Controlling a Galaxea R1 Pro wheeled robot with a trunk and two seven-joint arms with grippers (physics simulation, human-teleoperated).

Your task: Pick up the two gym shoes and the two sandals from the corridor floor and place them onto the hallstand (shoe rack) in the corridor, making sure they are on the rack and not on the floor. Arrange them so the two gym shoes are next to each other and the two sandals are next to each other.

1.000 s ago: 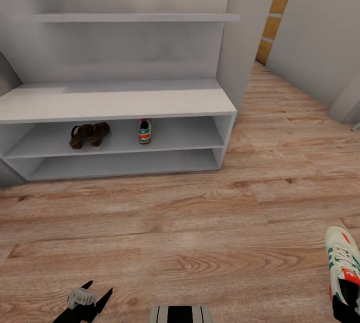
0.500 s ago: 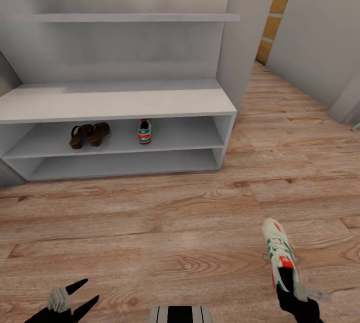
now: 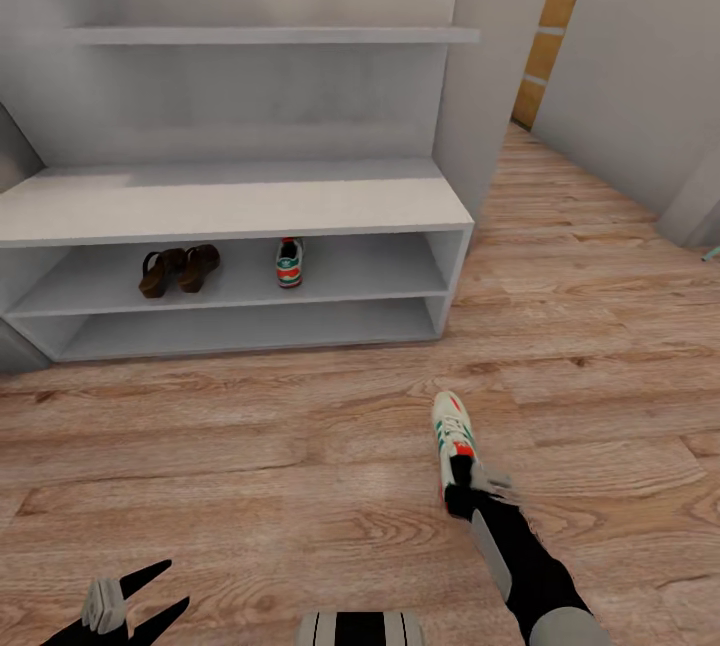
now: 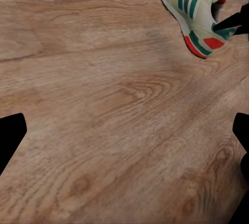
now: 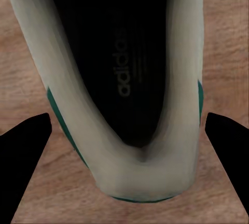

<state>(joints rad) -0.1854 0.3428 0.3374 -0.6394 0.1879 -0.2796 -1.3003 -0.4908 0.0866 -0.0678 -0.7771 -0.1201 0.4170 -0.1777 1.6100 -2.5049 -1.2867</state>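
Sneaker in hand: the right end effector grips a white gym shoe by its heel, with the toe pointing toward twelve o'clock at the hallstand. In the head view the shoe sits over the corridor floor at about six o'clock from the rack's right end, a short way from it; whether its sole touches the planks cannot be told. The right wrist view looks straight down into the shoe's dark opening, with the pale heel collar curving round and the two black fingertips flanking it on either side.

On the upper of the two low open shelves, the two brown sandals stand touching side by side, and the other gym shoe stands near them at their three o'clock — heel facing outward, a clear gap between it and the sandals. The bench top above and the lower shelf below carry nothing.

The left end effector hangs low at the seven o'clock edge of the head view, its fingers spread wide and holding nothing. Its wrist view shows wood planks between the parted fingertips, and farther off the carried shoe — green stripes and red-orange heel patch visible.
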